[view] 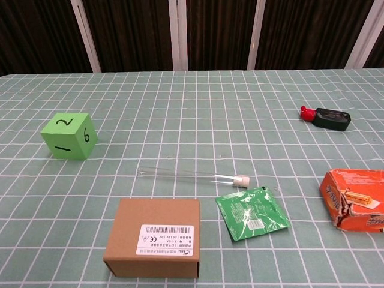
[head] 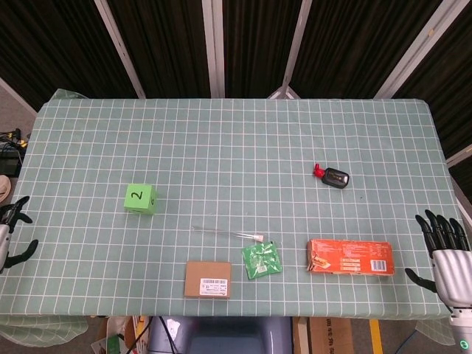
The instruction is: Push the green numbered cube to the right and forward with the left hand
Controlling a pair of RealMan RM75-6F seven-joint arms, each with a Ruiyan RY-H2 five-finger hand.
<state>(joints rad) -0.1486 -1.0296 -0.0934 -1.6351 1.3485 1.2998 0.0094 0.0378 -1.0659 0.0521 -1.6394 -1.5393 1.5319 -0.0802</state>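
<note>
L robot hand (head: 10, 234) open at table edge, apart from green cube (head: 139, 198).

Green numbered cube (head: 139, 198), at rest on the bench's left half.
Bright green, flat on one face, black handwritten digits: 2 on top, 1 and 6 on the two near sides; nothing touches it.
</note>
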